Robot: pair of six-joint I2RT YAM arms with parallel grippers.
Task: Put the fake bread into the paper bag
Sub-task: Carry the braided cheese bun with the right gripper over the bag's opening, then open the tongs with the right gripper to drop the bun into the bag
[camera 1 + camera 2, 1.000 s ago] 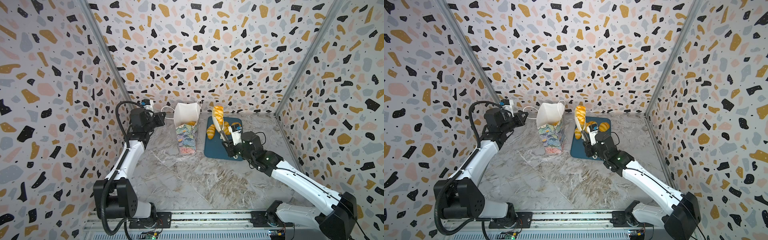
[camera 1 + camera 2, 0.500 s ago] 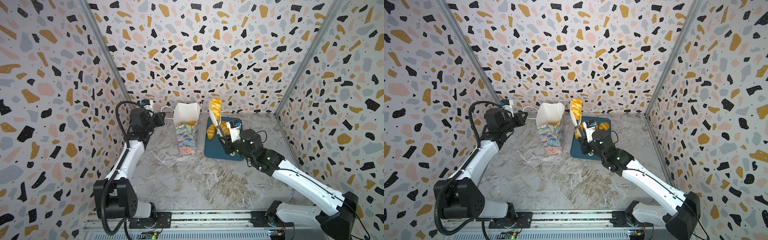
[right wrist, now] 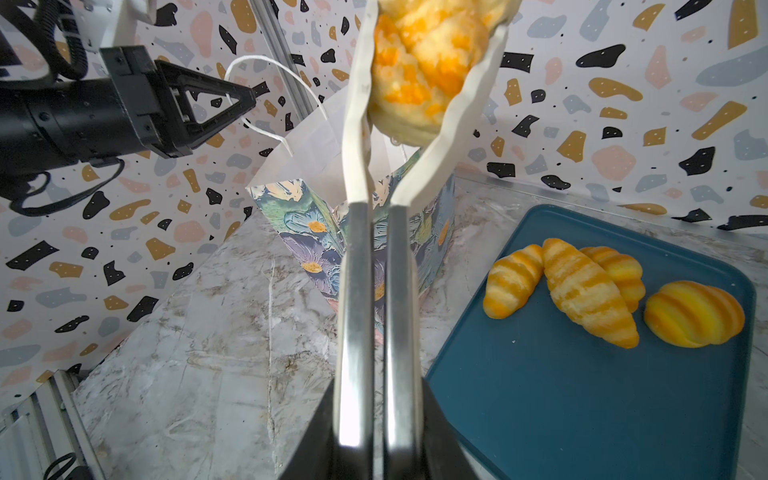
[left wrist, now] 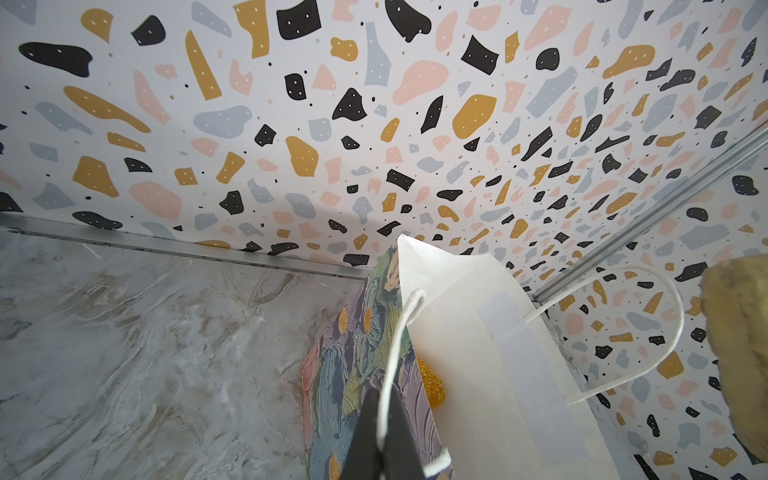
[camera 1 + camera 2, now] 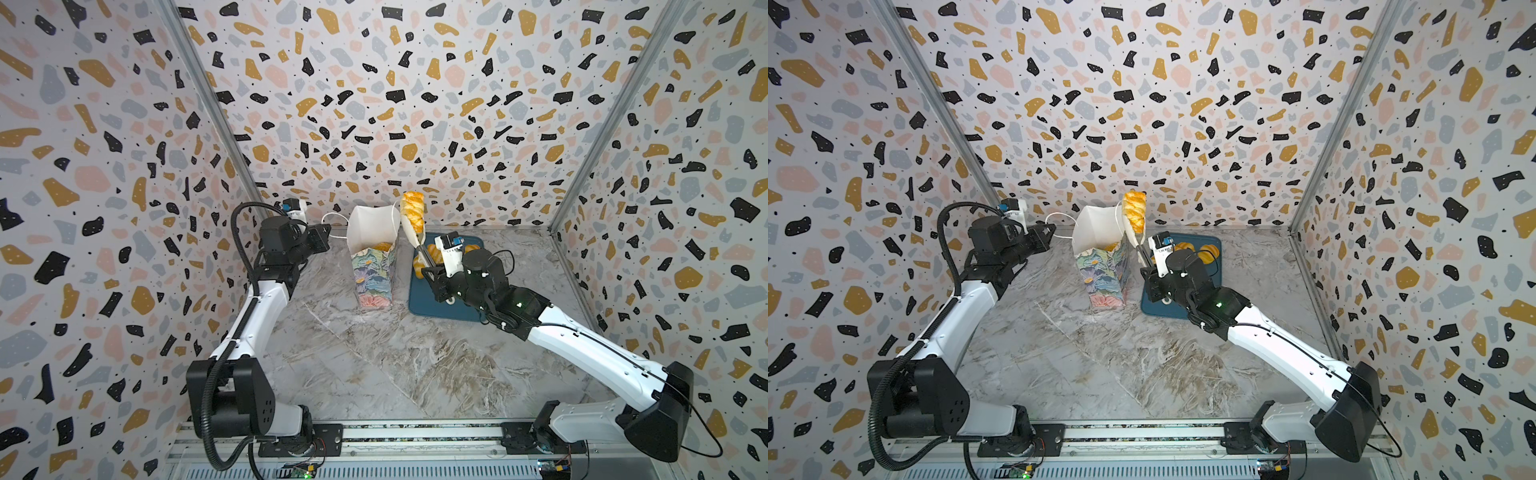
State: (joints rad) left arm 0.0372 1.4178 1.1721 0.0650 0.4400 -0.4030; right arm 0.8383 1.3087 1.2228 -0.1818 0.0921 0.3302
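Marble table (image 5: pixel 374 365), terrazzo walls: fake bread (image 5: pixel 412 212) raised at paper bag (image 5: pixel 372 270) rim.
L gripper (image 3: pixel 245 97) pinches bag's cord handle (image 4: pixel 395 353); R gripper (image 5: pixel 430 272) clamps tongs (image 3: pixel 357 270) holding it; four rolls (image 3: pixel 586 291) on blue tray (image 3: pixel 561 395).

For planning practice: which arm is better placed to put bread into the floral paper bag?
Right: the right gripper clamps white-tipped metal tongs holding a golden pastry near the floral paper bag; the left gripper pinches its white cord handle.
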